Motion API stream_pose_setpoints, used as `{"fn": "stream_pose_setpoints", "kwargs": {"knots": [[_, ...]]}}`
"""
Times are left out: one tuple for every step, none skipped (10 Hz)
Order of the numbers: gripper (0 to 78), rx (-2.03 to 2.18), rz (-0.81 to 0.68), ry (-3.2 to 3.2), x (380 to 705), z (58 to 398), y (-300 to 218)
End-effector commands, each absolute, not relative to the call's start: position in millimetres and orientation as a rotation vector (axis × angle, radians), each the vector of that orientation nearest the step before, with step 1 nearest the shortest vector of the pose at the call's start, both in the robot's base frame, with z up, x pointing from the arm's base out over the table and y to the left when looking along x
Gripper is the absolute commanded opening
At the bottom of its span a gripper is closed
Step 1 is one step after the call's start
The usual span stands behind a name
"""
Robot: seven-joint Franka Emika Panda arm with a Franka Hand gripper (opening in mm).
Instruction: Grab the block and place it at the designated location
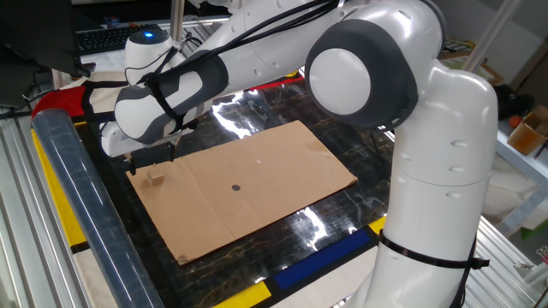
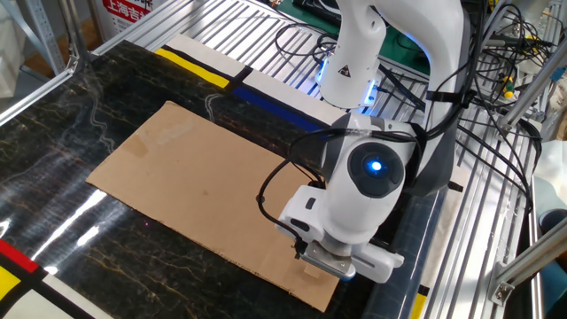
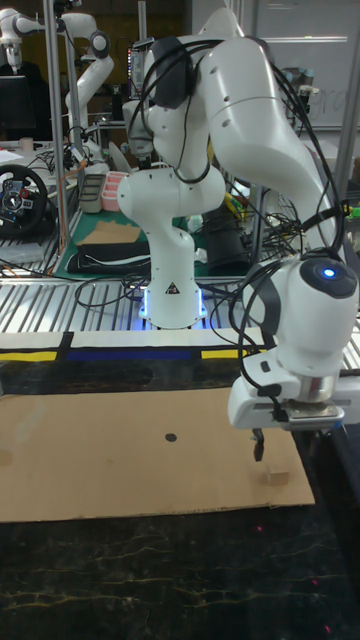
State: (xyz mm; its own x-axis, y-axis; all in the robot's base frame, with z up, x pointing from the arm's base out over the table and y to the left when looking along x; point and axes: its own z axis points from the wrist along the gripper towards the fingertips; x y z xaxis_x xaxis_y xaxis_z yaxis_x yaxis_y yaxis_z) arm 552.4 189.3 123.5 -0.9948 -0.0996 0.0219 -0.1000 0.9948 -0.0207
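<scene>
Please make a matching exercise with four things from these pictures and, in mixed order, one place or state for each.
Things:
1. block
2. dot
3. gripper
4. cardboard

Places or states:
A. flat on the black table
B. near a corner of the cardboard
C. above the block, not holding it
D. near the middle of the cardboard

Pairs: 1-B, 2-D, 3-C, 4-A

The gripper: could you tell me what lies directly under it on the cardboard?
The block sits on the cardboard just below the gripper, apart from its fingers. In another fixed view the block is in plain sight.
</scene>
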Motion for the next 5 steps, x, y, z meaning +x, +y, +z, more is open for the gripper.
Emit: {"fn": "stream_pose_setpoints", "kwargs": {"knots": [[77.5,0.155,-0.002,-3.105,566.3,110.2,171.8],[77.5,0.158,-0.002,-3.105,566.7,108.9,170.7],[77.5,0.158,-0.002,-3.105,566.8,108.8,170.4],[77.5,0.151,-0.001,-3.1,566.7,108.2,169.9],[77.5,0.151,-0.001,-3.1,566.7,108.2,169.9]]}}
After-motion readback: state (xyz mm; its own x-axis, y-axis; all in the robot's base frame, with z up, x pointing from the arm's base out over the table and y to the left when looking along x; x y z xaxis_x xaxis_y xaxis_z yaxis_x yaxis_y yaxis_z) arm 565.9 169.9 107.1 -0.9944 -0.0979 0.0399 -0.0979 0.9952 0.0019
